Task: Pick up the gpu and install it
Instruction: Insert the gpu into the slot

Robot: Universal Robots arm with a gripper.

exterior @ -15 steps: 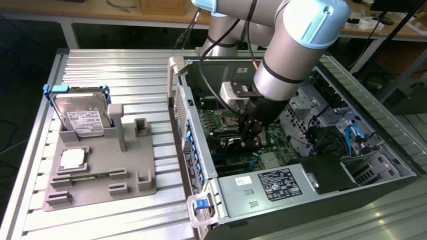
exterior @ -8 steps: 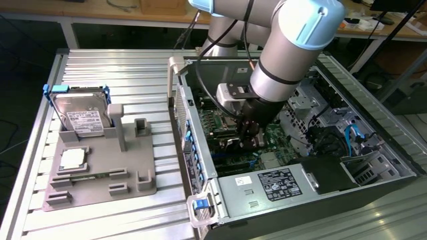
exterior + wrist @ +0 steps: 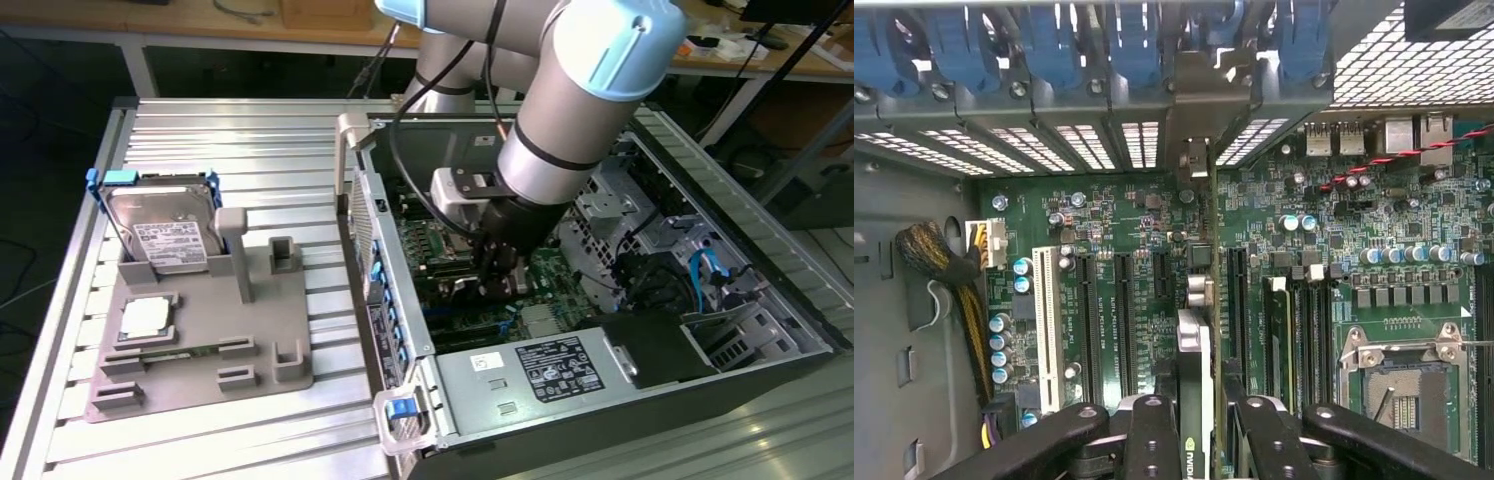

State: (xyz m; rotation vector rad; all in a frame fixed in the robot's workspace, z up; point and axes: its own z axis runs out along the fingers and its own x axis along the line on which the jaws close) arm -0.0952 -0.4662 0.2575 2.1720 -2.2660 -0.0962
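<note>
gripper (image 3: 1199,425) closed narrowly on the gpu (image 3: 1194,335), card held on edge over the slots of the green motherboard (image 3: 1114,205), inside the open computer case (image 3: 461,405), near its rear wall

No fine print on any label is legible.

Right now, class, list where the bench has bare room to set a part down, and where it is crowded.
Bare: the ribbed table beyond the grey fixture, up to the computer case; also the strip nearest the camera. Crowded: the fixture with its hard drive; inside the case, where the gripper holds the gpu over the motherboard.
</note>
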